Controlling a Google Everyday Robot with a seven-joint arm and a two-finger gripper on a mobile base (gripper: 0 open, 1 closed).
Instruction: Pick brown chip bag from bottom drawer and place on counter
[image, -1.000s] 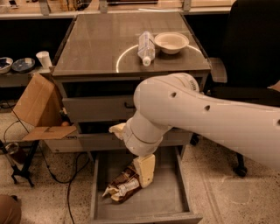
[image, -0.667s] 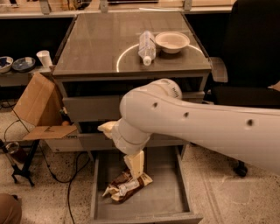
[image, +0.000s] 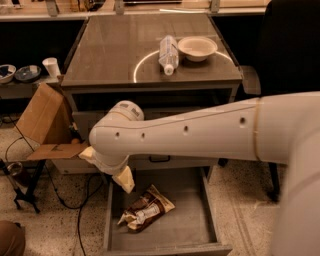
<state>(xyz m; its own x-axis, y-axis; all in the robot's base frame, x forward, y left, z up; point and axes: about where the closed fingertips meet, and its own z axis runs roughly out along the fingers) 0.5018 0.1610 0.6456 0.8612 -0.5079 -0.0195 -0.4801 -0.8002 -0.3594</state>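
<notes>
Zero steps were finished: brown chip bag (image: 146, 210) lay in the bottom drawer (image: 192, 225), gripper (image: 124, 180) hung near its upper-left (open or closed? couldn't tell); the lift to the counter (image: 110, 55) was left.

Claw (image: 124, 180) moved left, off brown chip bag (image: 146, 209), above drawer (image: 192, 220) edge.
</notes>
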